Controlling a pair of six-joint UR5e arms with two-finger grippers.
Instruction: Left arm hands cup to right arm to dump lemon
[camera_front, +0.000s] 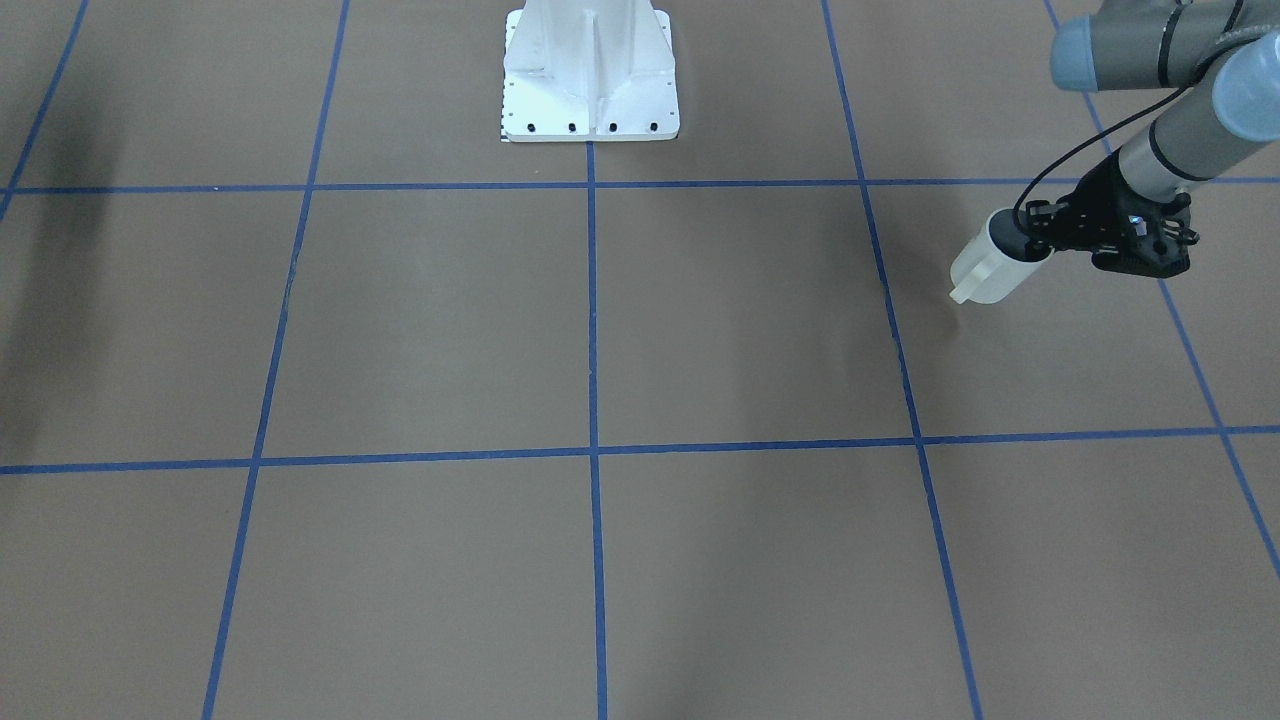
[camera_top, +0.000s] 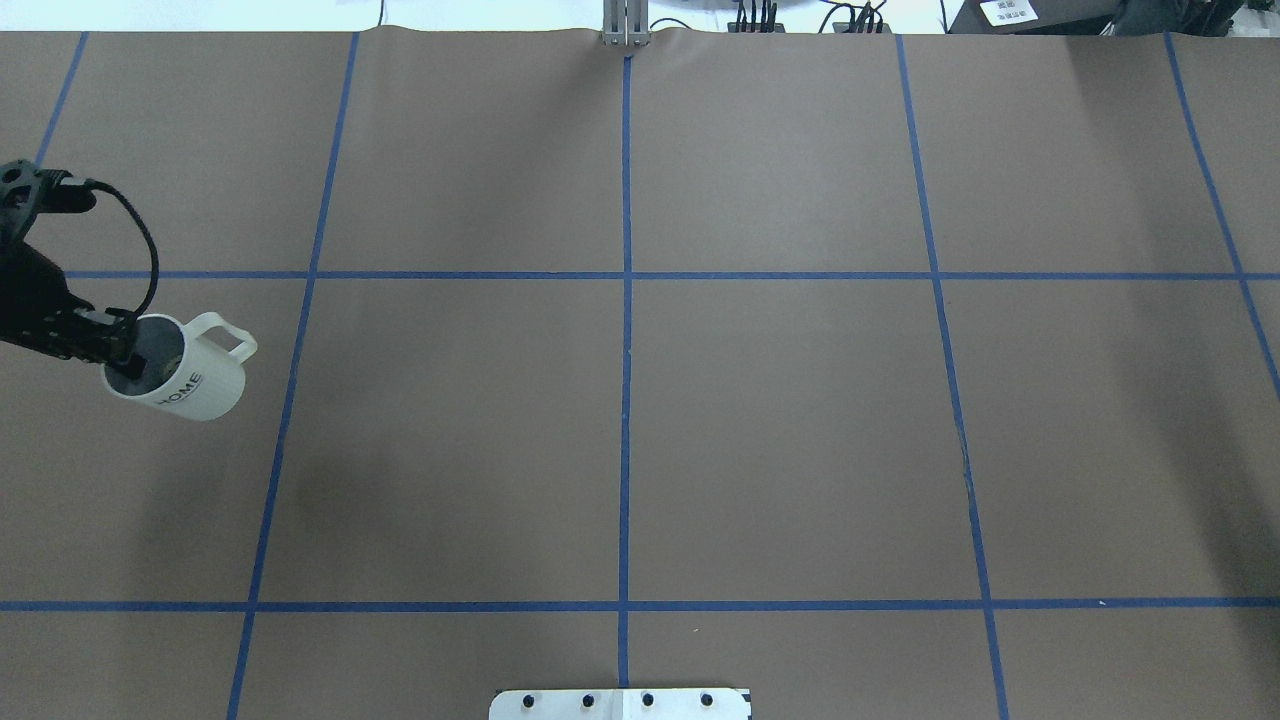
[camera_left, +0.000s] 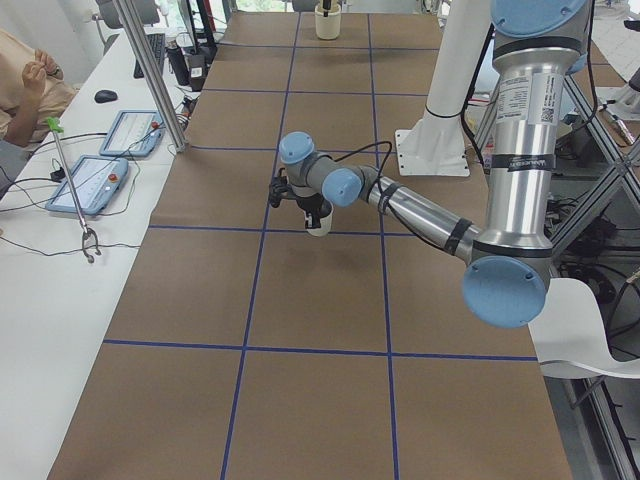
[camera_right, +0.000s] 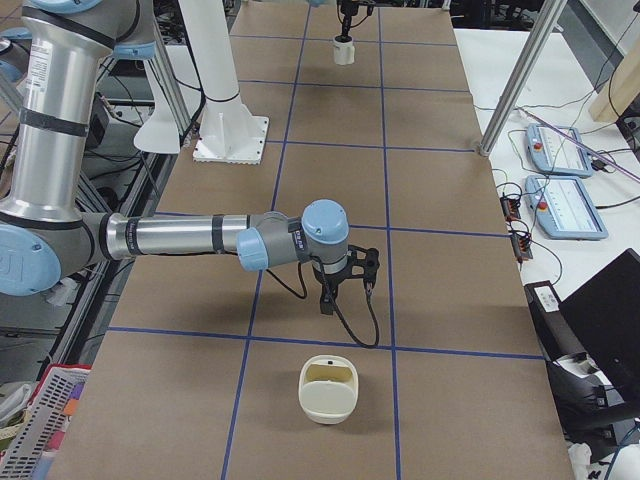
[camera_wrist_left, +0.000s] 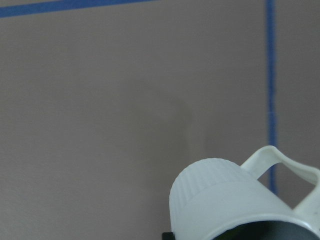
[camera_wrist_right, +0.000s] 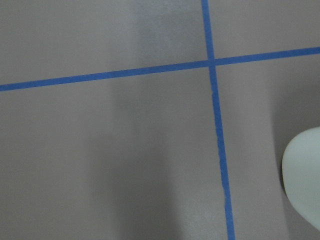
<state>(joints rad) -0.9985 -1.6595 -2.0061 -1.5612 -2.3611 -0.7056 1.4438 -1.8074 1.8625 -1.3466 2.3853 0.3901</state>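
My left gripper (camera_top: 122, 352) is shut on the rim of the white cup (camera_top: 190, 378), one finger inside it. The cup has a loop handle and the word HOME on its side. It hangs tilted above the table at the far left of the overhead view. It also shows in the front view (camera_front: 985, 268), with the left gripper (camera_front: 1035, 238) behind it, and in the left wrist view (camera_wrist_left: 225, 200). The lemon does not show in any view. My right gripper (camera_right: 345, 290) shows in the exterior right view, pointing down above the table; I cannot tell if it is open or shut.
A cream open container (camera_right: 328, 388) stands on the table just in front of the right gripper; its edge shows in the right wrist view (camera_wrist_right: 304, 185). The white robot pedestal (camera_front: 590, 75) stands at the table's middle edge. Blue tape lines grid the brown table.
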